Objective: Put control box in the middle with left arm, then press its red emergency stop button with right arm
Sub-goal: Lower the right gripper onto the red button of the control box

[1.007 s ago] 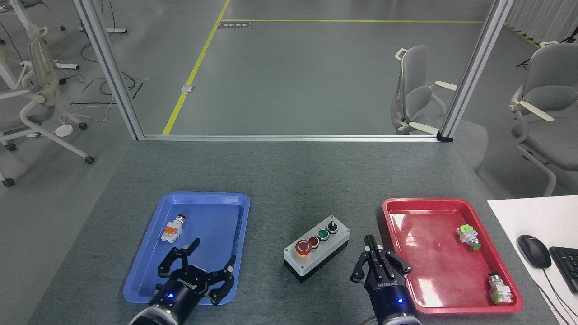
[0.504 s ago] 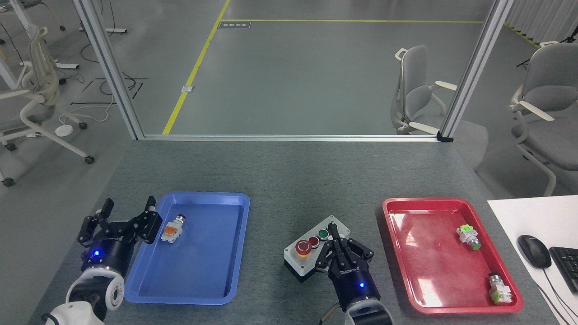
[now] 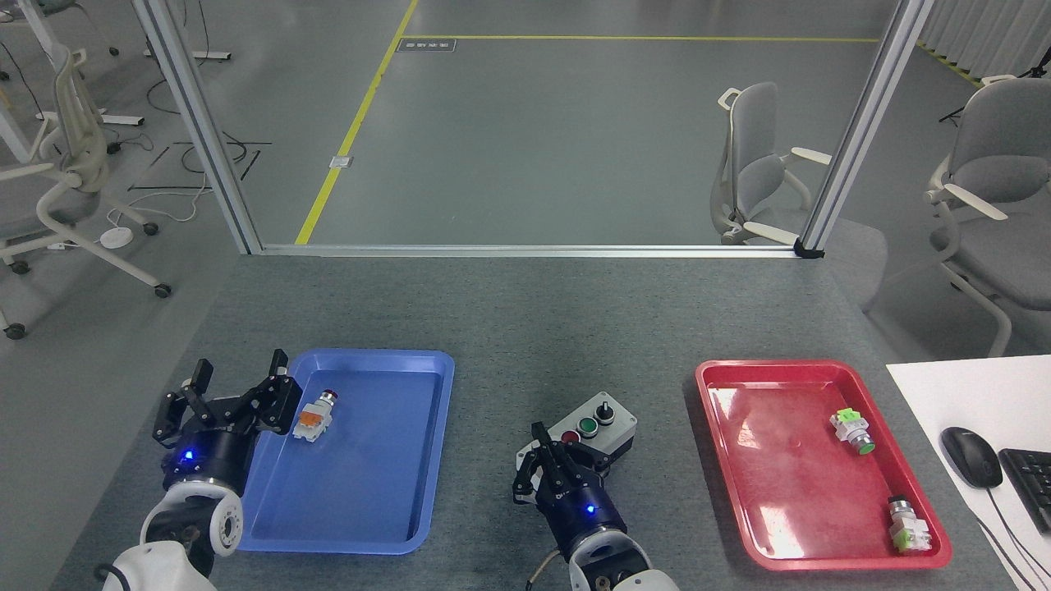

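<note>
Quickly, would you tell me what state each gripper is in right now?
Left gripper: open, holding nothing, at the blue tray's left edge.
Right gripper: fingers together, over the control box's near end, gripping nothing.

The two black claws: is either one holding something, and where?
Neither. The left gripper is open and empty; the right gripper, fingers together, covers the control box.

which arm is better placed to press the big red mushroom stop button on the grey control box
Right. The right gripper sits over the near-left end of the light-grey control box, hiding the red stop button. The left gripper hangs open beside the blue plastic tray.
</note>
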You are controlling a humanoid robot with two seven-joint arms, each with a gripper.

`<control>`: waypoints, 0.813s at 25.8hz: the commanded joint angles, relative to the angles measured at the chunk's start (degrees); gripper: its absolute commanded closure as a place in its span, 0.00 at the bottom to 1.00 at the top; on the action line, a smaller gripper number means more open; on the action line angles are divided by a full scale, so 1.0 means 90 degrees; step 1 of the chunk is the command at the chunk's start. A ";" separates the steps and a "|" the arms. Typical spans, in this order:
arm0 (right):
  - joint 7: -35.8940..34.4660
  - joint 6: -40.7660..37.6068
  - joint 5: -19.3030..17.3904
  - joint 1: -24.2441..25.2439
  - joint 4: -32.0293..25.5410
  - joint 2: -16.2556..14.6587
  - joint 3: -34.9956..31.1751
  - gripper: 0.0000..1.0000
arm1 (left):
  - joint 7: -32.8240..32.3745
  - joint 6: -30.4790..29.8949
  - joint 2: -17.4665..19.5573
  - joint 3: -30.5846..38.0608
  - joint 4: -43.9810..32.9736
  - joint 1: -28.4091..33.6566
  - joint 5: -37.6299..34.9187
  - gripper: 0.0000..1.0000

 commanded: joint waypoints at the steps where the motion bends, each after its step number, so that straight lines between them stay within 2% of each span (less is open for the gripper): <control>1: -0.0056 -0.0022 -0.0107 -0.0064 0.0295 0.0003 0.0078 1.00 | 0.0009 0.0014 -0.0281 -0.0001 -0.0027 -0.0018 0.0006 0.01; 15: -0.0016 -0.0012 -0.0116 -0.0064 0.0334 -0.0027 0.0175 1.00 | -0.0001 -0.0005 -0.0290 -0.0010 -0.0105 -0.0018 -0.0013 0.01; 21: 0.0472 0.0027 -0.0126 0.0004 0.0334 -0.0037 0.0185 1.00 | -0.0050 -0.0005 -0.0271 -0.0010 -0.0222 0.0001 -0.0013 0.01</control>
